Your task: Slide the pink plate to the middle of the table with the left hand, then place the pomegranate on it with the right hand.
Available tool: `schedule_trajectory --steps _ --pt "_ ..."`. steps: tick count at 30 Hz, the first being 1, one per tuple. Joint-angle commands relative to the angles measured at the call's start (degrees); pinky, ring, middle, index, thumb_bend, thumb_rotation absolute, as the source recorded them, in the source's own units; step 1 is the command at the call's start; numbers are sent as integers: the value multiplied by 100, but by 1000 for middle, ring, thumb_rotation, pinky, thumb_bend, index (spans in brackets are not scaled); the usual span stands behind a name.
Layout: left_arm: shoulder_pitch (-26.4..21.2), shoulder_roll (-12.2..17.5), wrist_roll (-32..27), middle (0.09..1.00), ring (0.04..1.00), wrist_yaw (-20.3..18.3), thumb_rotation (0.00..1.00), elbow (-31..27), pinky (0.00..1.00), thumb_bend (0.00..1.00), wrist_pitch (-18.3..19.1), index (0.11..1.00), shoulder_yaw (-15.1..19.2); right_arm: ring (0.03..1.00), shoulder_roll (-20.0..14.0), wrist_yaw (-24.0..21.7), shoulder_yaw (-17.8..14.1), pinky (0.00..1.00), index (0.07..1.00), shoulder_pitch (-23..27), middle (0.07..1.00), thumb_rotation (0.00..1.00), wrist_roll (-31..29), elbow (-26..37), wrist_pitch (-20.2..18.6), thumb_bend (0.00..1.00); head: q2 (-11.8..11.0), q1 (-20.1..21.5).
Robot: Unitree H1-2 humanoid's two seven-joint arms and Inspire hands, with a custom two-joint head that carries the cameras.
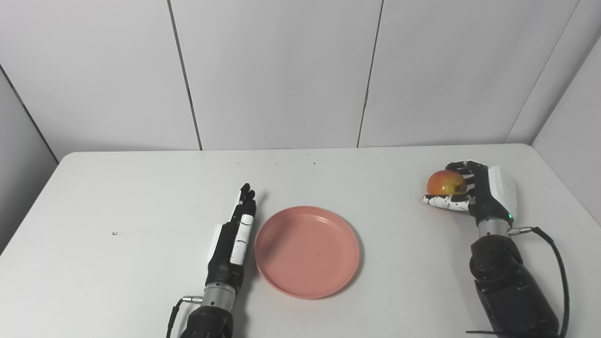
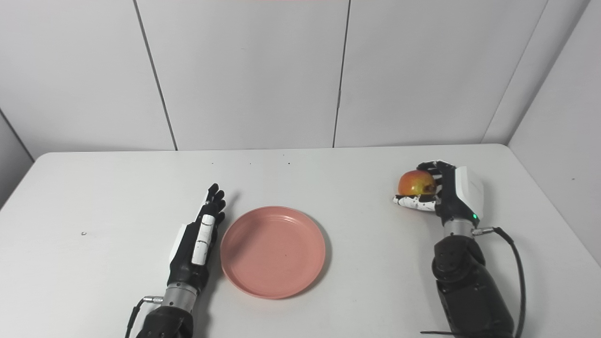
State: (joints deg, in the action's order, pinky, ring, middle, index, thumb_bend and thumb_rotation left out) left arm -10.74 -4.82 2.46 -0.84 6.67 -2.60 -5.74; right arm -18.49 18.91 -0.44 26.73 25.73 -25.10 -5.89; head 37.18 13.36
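Empty pink plate lies flat mid-table; red-yellow pomegranate far right.

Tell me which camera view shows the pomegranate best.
The left eye view, narrowly: the pomegranate shows slightly larger there, its rounded top and left side clear of the right robot hand wrapped around it. The right eye view shows nearly the same, a bit smaller.

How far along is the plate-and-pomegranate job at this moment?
Partway, by the look of it: the pink plate sits near mid-table, the left hand flat beside its rim. In hand: the right hand is closed around the pomegranate at the table's right. Left: carrying it onto the plate.
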Motion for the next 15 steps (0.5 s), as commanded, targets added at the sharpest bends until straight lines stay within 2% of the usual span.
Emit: schedule_trajectory --steps 1,4,9,15 --pt "-22 -16 33 999 993 -15 1000 -166 997 677 -46 1000 -38 395 -60 199 -93 336 539 171 471 0 -41 251 305 512 0 -4" --pt "-14 -27 20 997 990 -15 1000 -202 992 675 5 1000 -28 388 -29 302 -102 316 543 143 465 0 -22 332 405 512 8 2" --pt "-18 -25 -25 1000 996 -42 1000 -183 1000 673 -34 1000 -18 421 61 382 -114 388 525 87 483 0 -77 590 484 516 16 5" --pt "-37 -21 -23 1000 997 -43 1000 -143 1000 670 -71 1000 -14 414 268 270 -89 369 517 -62 502 0 -100 1376 327 515 21 3"
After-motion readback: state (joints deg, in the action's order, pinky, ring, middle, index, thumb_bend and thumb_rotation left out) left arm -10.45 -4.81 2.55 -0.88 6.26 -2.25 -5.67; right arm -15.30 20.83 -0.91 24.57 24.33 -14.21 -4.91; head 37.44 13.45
